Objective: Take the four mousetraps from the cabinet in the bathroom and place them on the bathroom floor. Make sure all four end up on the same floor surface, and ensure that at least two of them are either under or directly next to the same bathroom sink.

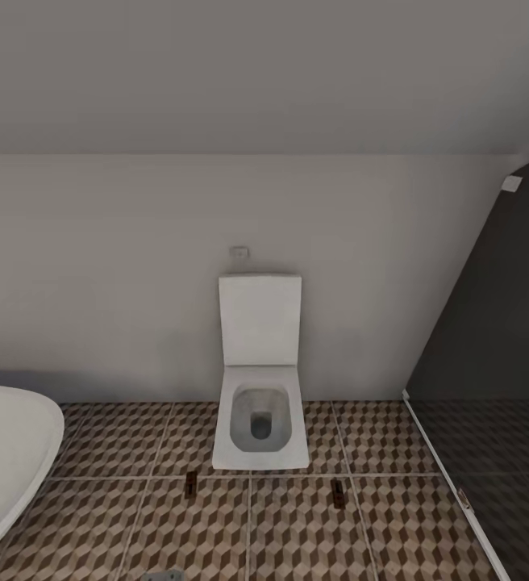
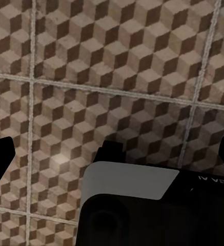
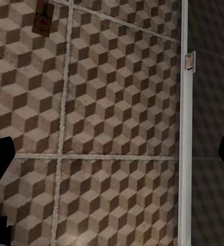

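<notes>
From the head camera, two mousetraps lie flat on the patterned floor (image 1: 297, 524), one (image 1: 190, 485) just in front of the toilet's (image 1: 260, 420) left corner and the other (image 1: 339, 493) off its right corner, with the bathtub (image 1: 6, 452) at the left and a dark glass shower screen (image 1: 490, 363) at the right; no sink is in sight, so I judge these two sit by the wrong fixture for the sink condition. The left wrist camera looks down at bare tiles (image 2: 117, 77), and the left gripper (image 2: 114, 154) has its fingers spread wide with nothing between them, fitting an arm that is merely travelling. The right wrist camera sees one mousetrap (image 3: 43, 19) lying well ahead to the left, away from the screen's pale frame (image 3: 183, 128), the right gripper (image 3: 114, 159) likewise wide apart and empty.
</notes>
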You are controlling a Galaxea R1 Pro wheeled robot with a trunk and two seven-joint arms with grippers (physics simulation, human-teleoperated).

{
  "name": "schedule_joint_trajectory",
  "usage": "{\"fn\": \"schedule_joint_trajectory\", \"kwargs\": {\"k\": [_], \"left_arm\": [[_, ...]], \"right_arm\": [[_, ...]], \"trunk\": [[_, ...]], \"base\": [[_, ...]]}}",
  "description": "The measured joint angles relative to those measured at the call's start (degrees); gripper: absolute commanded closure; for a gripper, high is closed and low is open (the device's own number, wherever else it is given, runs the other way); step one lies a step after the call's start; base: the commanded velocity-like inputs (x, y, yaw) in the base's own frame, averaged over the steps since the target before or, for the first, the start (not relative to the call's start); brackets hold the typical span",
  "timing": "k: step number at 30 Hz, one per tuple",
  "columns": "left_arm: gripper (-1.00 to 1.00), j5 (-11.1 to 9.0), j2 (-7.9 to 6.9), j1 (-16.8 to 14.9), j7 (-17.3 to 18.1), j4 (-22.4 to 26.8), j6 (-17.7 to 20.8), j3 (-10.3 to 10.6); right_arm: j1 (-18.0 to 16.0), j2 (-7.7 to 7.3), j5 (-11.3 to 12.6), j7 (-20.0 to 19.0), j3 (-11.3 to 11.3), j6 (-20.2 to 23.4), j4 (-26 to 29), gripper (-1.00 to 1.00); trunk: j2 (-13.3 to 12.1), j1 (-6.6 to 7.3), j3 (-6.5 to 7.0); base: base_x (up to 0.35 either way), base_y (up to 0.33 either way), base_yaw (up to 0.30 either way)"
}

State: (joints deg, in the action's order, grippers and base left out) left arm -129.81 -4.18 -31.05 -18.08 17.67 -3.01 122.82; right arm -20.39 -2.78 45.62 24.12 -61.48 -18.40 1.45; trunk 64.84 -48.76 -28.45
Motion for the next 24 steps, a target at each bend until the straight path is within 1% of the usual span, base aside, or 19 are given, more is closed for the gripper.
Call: {"fn": "schedule_joint_trajectory", "kwargs": {"k": [24], "left_arm": [[-1.00, 0.0, 0.06, 0.0, 0.3, 0.3, 0.0, 0.0]], "right_arm": [[0.0, 0.00, 0.0, 0.0, 0.0, 0.0, 0.0, -1.00]], "trunk": [[0.0, 0.00, 0.00]], "base": [[0.000, 0.000, 0.000]]}}
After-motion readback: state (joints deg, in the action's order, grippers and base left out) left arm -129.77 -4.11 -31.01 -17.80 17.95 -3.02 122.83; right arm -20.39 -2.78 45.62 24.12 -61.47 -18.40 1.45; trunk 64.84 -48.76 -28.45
